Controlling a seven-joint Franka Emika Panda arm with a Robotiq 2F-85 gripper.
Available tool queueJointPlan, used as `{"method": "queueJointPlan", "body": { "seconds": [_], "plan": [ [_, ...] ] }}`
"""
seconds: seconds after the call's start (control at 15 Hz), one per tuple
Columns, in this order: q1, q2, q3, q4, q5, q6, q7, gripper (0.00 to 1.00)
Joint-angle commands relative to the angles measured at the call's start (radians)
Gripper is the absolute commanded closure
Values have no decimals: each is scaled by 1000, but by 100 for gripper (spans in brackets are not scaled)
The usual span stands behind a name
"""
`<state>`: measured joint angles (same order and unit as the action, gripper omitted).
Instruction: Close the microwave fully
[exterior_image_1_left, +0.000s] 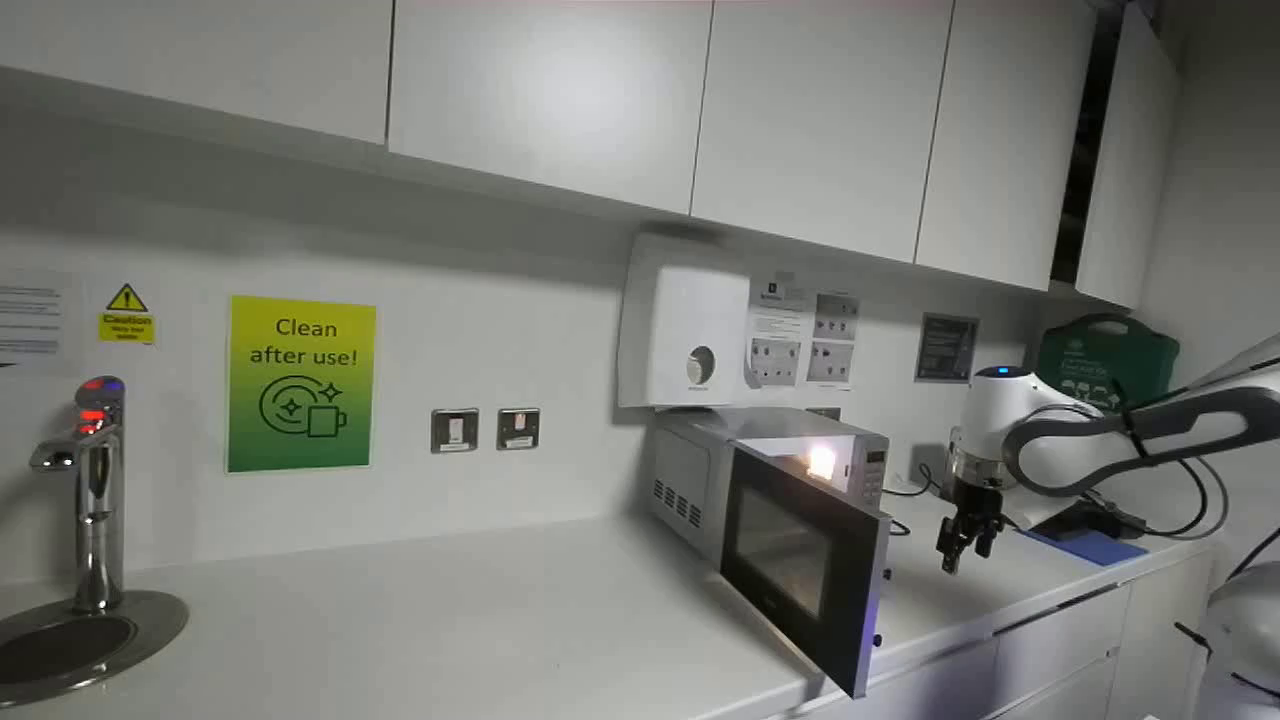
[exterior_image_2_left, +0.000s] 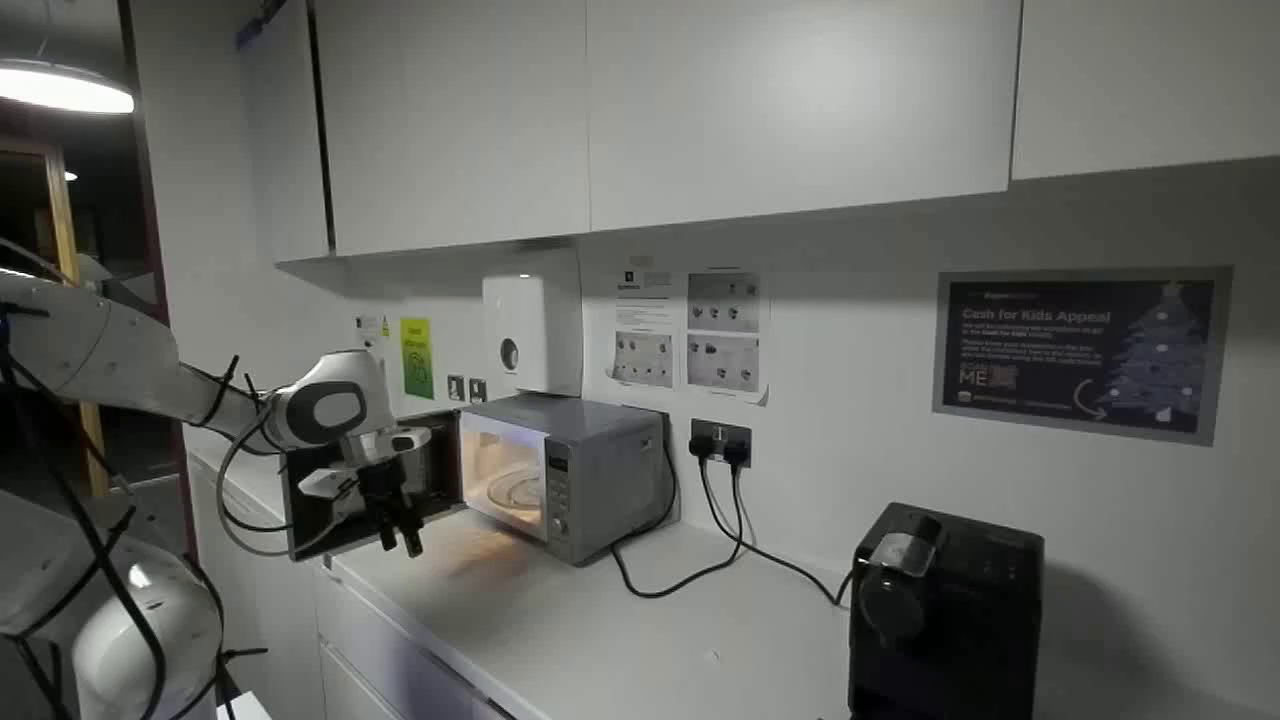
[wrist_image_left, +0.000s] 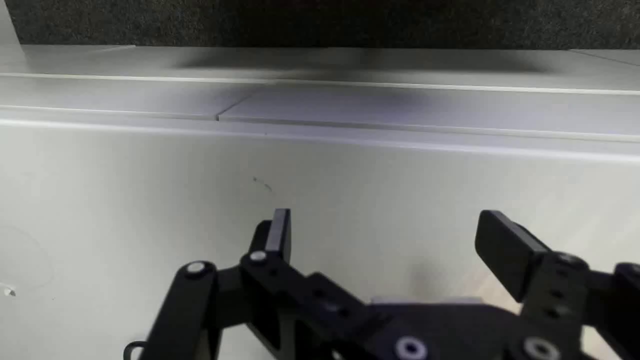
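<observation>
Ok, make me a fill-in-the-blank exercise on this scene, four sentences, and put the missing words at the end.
1. The door of the microwave stands wide ____.
2. The yellow-and-green sign reads "Clean after ____!"
3. In an exterior view, ____ black plugs sit in the wall socket.
4. With its jaws apart, the gripper holds ____.
Missing words: open; use; two; nothing.

microwave: silver-grey | door: black | poster: yellow-to-green gradient | jaws: black
</observation>
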<state>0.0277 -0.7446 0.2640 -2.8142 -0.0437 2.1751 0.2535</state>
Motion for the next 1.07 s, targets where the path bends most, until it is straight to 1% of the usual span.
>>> {"method": "queueJointPlan", "body": {
  "seconds": [0.0,0.4,1.0],
  "plan": [
    [16,3,-16,1,-14,-5,11,0],
    [18,12,-16,30,-5,-7,18,0],
    [4,97,-22,171,-9,-12,12,0]
  ]
}}
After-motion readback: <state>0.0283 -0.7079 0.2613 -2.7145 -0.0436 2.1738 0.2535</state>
